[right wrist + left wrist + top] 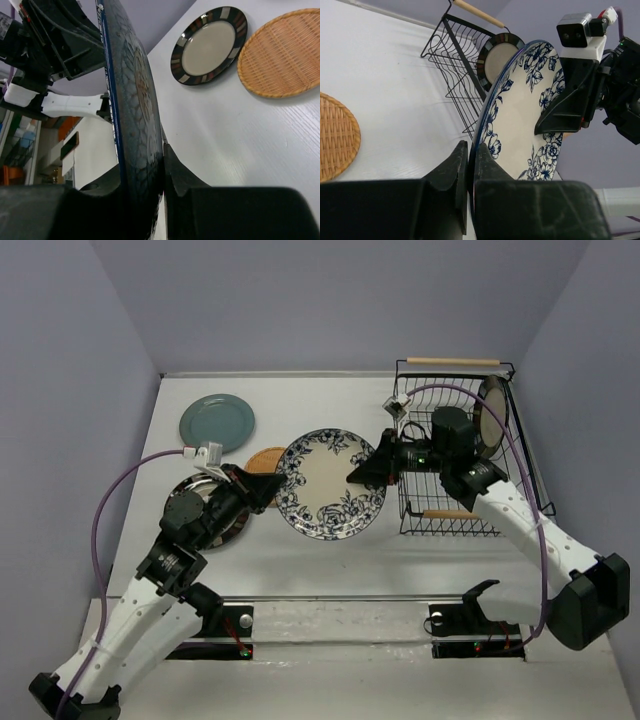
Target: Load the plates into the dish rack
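Note:
The white plate with blue flowers [330, 483] is held off the table between both arms, just left of the black wire dish rack [460, 512]. My left gripper [272, 485] is shut on its left rim [481, 131]. My right gripper [362, 472] is shut on its right rim, with one finger over the plate's flowered face. One striped-rimmed plate [492, 418] stands upright in the rack. A teal plate [217, 423], a woven orange-tan plate [262, 462] and another striped-rimmed plate [209, 45] lie on the table.
The rack's wooden handles [455, 362] run along its far and near ends. The left arm [190, 525] hangs over the striped plate on the table. Grey walls close the table in on the left, the back and the right.

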Action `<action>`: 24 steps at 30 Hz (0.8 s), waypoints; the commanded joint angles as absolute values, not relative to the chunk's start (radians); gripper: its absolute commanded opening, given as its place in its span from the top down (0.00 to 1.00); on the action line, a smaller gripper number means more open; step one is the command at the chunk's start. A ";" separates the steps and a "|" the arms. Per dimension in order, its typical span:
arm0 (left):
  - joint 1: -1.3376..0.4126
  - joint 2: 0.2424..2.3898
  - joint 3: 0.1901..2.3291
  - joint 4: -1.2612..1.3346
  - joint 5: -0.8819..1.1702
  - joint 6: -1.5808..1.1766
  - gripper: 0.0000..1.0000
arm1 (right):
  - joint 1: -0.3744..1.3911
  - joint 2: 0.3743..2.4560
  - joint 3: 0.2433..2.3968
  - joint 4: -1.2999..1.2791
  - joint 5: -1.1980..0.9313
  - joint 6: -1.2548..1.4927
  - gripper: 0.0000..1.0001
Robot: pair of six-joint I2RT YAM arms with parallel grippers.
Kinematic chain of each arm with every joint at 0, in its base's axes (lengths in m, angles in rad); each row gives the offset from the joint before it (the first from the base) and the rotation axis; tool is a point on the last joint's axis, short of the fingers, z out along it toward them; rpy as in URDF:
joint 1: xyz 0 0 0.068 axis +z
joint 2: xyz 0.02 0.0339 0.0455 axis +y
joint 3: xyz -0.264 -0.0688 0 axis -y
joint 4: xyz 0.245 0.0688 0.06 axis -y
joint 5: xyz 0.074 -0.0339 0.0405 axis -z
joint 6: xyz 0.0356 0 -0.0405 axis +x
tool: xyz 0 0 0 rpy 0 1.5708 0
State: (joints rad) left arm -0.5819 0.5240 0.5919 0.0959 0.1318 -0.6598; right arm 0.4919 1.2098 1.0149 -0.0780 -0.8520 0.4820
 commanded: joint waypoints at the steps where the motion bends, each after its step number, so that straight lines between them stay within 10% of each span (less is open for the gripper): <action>1: -0.597 0.506 0.704 0.336 0.180 -0.747 0.84 | 0.518 1.177 1.028 -0.021 -0.731 0.437 0.93; 5: -0.597 0.528 0.754 0.212 0.157 -0.669 0.19 | 0.518 1.141 1.032 -0.020 -0.599 0.442 0.93; 7: -0.598 0.540 0.791 0.132 0.105 -0.592 0.04 | 0.518 1.118 1.054 -0.020 -0.516 0.443 0.93; 24: -0.597 0.413 0.707 -0.132 -0.058 -0.350 0.01 | 0.227 1.077 1.313 -0.175 0.266 0.158 0.93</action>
State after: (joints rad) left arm -0.5941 0.4500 0.7727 -0.1299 -0.0372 -0.4099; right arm 0.2310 1.0969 1.2152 -0.2657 -0.0563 0.3004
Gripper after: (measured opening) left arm 0.990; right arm 0.250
